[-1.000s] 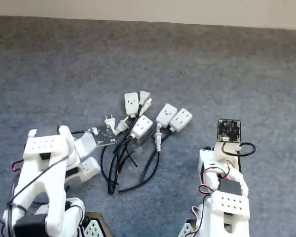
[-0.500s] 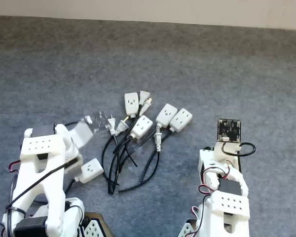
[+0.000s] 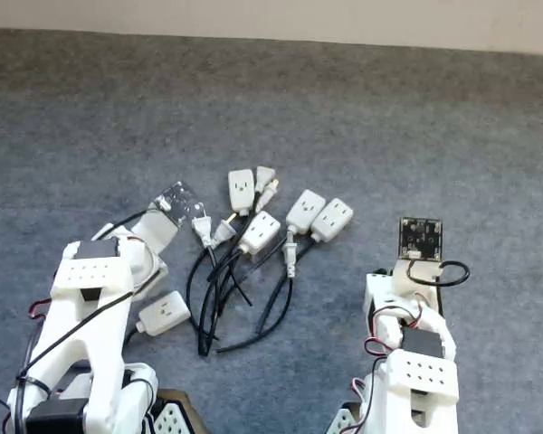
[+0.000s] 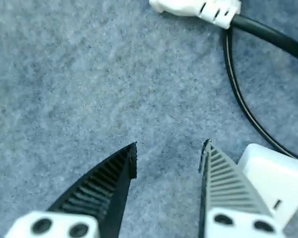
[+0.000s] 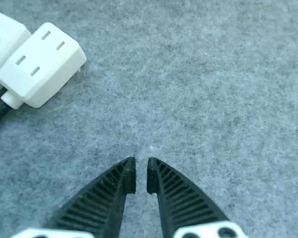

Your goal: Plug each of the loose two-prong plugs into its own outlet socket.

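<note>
Progress: In the high view nothing looks joined yet. The plugs (image 3: 202,228) and the sockets (image 3: 261,231) lie heaped mid-table among looped black cords (image 3: 219,307). The tangle hides some ends, so I cannot rule out one mated pair.
Stray piece: A lone socket (image 3: 163,314) sits apart from the heap, close to the left gripper.
Left gripper: The left gripper (image 4: 170,148) hangs over bare table with its fingers about half open, grasping nothing. One white socket body (image 4: 273,178) lies just beside a finger.
Right gripper: The right gripper (image 5: 141,171) rests low over the table with its fingers nearly pinched together, grasping nothing. The end socket (image 5: 37,64) of the heap is near, not touching.
Left to do: Judged from this, every pairing is still to come.
Room: The grey table (image 3: 389,117) is bare beyond and beside the heap. Its far edge meets a pale strip (image 3: 344,18), well apart from the work.
</note>
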You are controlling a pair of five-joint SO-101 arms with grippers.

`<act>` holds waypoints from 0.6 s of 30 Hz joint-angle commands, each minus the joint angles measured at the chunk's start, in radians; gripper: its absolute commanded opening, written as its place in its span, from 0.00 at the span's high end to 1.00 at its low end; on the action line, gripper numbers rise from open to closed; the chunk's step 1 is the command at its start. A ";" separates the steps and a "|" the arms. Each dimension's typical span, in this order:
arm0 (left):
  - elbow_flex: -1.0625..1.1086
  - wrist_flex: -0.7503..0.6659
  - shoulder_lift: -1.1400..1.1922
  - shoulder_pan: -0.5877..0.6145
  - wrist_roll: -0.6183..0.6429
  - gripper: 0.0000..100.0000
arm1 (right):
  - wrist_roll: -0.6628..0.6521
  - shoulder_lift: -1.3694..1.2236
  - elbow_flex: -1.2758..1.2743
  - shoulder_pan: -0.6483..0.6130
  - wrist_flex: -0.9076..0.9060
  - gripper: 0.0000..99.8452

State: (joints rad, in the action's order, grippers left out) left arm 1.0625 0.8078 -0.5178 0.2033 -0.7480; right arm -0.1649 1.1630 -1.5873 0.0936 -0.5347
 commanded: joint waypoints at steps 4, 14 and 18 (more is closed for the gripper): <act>-0.407 0.477 -0.018 0.059 0.005 0.79 | -0.012 0.013 0.004 -0.005 0.018 0.94; -0.298 0.624 -0.018 -0.068 -0.063 0.79 | -0.012 0.013 0.004 -0.005 0.018 0.94; -0.168 0.482 -0.016 -0.064 -0.064 0.79 | -0.012 0.013 0.004 -0.005 0.018 0.94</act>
State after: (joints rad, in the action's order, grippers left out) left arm 0.8032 1.4078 -0.5194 0.1511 -0.8002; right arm -0.1649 1.1630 -1.5873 0.0936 -0.5347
